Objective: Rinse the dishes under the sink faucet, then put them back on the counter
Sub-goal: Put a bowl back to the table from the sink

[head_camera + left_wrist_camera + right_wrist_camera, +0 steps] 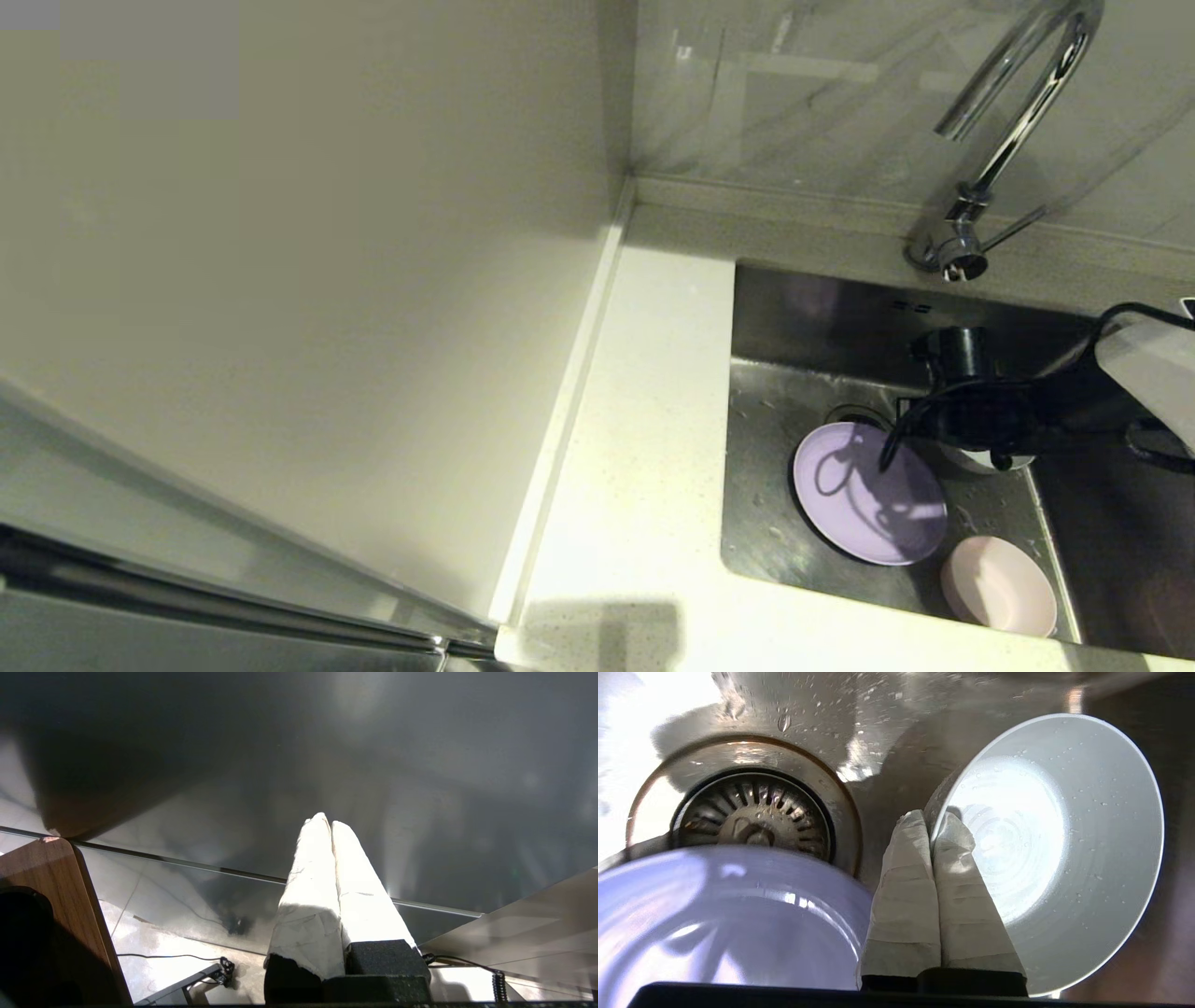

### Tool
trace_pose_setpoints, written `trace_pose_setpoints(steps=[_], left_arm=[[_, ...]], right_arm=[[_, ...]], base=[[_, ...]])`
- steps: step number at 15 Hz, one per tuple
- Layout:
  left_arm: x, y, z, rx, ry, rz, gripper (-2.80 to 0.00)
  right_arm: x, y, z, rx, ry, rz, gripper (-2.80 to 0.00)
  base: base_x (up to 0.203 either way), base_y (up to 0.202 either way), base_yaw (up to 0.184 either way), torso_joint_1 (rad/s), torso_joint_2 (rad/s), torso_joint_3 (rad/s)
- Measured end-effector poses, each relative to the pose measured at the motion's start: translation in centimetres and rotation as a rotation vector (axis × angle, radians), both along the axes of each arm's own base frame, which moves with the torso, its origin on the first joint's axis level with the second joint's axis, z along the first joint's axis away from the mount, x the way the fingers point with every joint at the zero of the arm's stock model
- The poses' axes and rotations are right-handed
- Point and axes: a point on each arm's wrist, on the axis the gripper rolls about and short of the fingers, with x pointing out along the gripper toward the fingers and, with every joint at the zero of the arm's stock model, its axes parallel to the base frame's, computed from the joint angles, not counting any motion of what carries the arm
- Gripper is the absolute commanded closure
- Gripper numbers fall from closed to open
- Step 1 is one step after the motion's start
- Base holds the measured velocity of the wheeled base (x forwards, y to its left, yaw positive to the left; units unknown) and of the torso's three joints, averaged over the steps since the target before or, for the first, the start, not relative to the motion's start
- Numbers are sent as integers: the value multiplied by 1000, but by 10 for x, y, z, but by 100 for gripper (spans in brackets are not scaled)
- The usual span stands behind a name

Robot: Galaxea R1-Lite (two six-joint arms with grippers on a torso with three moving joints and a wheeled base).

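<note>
Mug: the white mug sits in the sink beside the drain, its rim pinched by the right claw, one finger inside the wall and one outside.
Handling: judged a stiff, glazed piece, beaded with water and so slippery; breakable if knocked on steel. The rim is the handy place to hold; no handle shows.
Plate: the lavender plate lies flat on the sink floor, partly over the drain strainer; thin and low, so its raised edge looks the only purchase.
Bowl: the pink bowl sits upright in the near part of the sink, just beside the plate; light and easily tipped, I would say.
Sink: the sink holds all three dishes, wet with scattered drops; none seems to hold standing water.
Faucet: the faucet arches above the far edge; no stream visible.
Table: the table lies left of the sink.
Left claw: the left claw hangs parked away from the work, fingers together on nothing.
</note>
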Motion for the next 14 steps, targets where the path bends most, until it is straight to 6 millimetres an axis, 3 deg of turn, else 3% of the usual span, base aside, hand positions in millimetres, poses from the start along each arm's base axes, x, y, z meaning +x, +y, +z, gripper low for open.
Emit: trace_pose_setpoints(steps=[4, 8, 11, 14], left_arm=[[0, 0, 0, 0, 0, 0, 0], [0, 0, 0, 0, 0, -1, 0], [0, 0, 0, 0, 0, 0, 0], [0, 0, 0, -1, 0, 0, 0]], right_arm=[[-44, 3, 32, 48, -33, -10, 0], [-106, 7, 68, 128, -91, 14, 0], [-146, 21, 84, 319, -167, 70, 0], [-167, 35, 97, 611, -219, 166, 0]], base=[[0, 0, 0, 0, 0, 0], [0, 0, 0, 0, 0, 0], [0, 0, 0, 0, 0, 0], [0, 0, 0, 0, 0, 0]])
